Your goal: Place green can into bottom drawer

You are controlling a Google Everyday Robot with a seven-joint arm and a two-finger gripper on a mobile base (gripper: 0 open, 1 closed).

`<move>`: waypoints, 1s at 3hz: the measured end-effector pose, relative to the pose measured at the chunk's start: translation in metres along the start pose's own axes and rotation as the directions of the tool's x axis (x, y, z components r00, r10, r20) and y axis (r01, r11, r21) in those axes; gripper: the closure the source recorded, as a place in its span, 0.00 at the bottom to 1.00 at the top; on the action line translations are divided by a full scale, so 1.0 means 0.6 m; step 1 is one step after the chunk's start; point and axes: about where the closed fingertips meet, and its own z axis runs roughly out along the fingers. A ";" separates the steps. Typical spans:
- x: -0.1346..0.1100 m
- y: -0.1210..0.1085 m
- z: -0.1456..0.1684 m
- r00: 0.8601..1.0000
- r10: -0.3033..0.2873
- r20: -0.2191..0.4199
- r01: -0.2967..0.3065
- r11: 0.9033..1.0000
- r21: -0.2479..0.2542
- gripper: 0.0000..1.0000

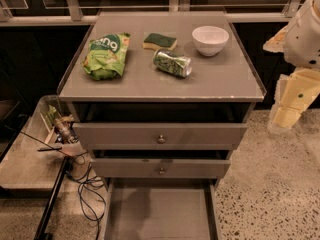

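One green can (pixel 172 62), lying sideways on worktop (pixel 140 86) near sponge (pixel 160 41); bottom drawer (pixel 160 214) open below; tool (pixel 290 109) off worktop's right edge, open. Risk: a nudged can likely rolls away.

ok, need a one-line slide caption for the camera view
Green can lies on its side on the cabinet top; bottom drawer open below; gripper hangs at the picture's right edge.

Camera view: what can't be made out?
bottom drawer: front cut off by lower edge.
green can: markings too small to read.
gripper, right of the cabinet: its arm cut off by right edge.
top drawer: inside dark, hidden under the cabinet's top.
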 end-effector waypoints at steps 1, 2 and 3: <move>0.000 0.000 0.000 1.000 0.000 0.000 0.000 1.000 0.001 0.00; -0.031 -0.019 -0.004 0.999 -0.036 0.017 0.035 0.999 0.025 0.00; -0.068 -0.062 0.002 0.994 -0.060 0.091 0.055 0.997 0.059 0.00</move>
